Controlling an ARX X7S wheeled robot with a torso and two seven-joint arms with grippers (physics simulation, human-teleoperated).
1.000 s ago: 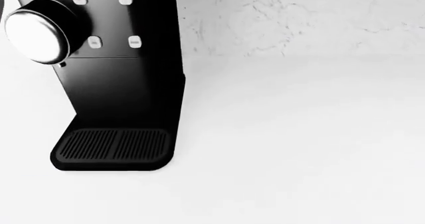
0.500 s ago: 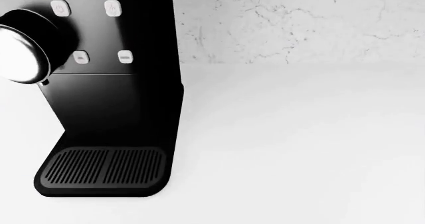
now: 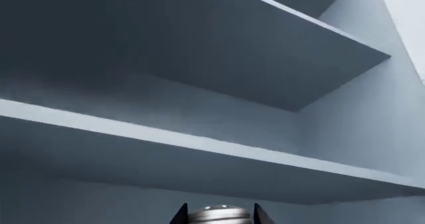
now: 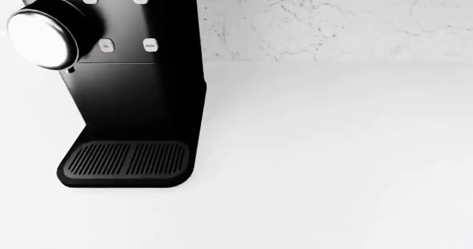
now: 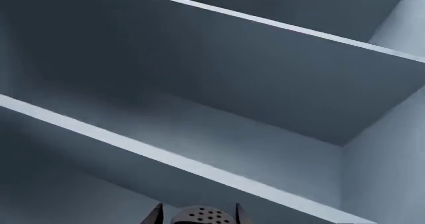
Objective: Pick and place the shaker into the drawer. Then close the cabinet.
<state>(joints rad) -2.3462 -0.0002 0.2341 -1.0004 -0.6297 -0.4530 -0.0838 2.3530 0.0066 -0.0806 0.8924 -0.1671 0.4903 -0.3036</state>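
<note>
In the right wrist view a grey dome pierced with small holes, the shaker (image 5: 202, 217), sits between the two dark fingertips of my right gripper (image 5: 198, 216), which looks shut on it. My left gripper (image 3: 221, 217) is shut on a silver round-topped cylinder (image 3: 219, 215) that fills the gap between its fingertips. Both wrist views look into a blue-grey cabinet with shelves (image 3: 199, 144) (image 5: 166, 159). I cannot make out the drawer in any view. Neither arm nor the shaker shows in the head view.
The head view shows a tall black coffee machine (image 4: 133, 94) with a ribbed drip tray (image 4: 126, 163) at the left of a white counter (image 4: 333, 160). A marbled white wall (image 4: 333, 22) stands behind it.
The head view has shifted since half a second ago: the coffee machine now sits higher and further right in the picture, back where it was one second ago.
</note>
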